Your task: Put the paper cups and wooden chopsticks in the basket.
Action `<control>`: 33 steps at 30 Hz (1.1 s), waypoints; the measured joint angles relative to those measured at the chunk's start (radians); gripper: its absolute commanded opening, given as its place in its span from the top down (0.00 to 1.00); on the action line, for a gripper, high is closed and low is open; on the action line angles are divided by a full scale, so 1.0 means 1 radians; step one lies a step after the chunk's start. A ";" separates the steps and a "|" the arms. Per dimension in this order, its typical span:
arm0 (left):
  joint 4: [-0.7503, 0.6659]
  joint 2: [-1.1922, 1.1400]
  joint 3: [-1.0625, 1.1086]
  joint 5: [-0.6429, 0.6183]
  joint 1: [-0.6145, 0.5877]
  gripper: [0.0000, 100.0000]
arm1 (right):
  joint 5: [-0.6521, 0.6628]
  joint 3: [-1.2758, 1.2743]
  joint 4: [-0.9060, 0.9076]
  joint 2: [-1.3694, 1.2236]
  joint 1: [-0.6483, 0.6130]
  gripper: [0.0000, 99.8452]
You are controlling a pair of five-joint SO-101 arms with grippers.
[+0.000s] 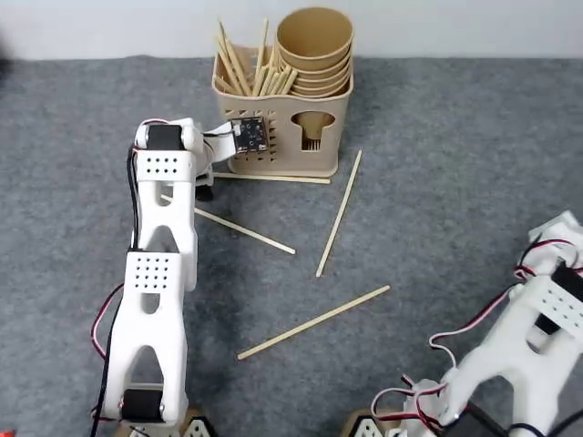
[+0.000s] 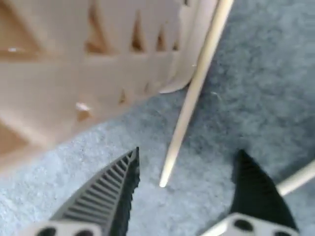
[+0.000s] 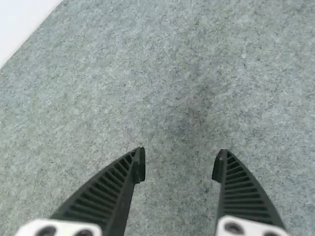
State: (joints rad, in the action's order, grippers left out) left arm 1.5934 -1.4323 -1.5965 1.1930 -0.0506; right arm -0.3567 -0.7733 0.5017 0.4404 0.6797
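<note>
Four slim wooden chopsticks (image 1: 339, 214), slotted basket (image 1: 337, 137)

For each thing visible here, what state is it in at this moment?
basket: upright, partly filled.
paper cups: stacked, inside the basket.
chopsticks in basket: standing, leaning.
loose chopsticks: four, lying flat on the carpet.
left gripper: open, astride a loose chopstick's tip.
right gripper: open, empty.

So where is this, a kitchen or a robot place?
Probably a robot practice table, not a kitchen: a white left arm and right arm sit at a grey felt mat, with a basket of paper cups and loose wooden chopsticks.
</note>
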 measured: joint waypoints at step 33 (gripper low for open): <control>0.137 0.002 -0.029 0.006 0.066 0.99 | -0.052 0.000 0.000 0.000 0.000 0.76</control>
State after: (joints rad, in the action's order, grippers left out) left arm 1.7300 -1.4308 -1.6256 1.1991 0.0153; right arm -0.4089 -0.7733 0.5017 0.4404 0.6797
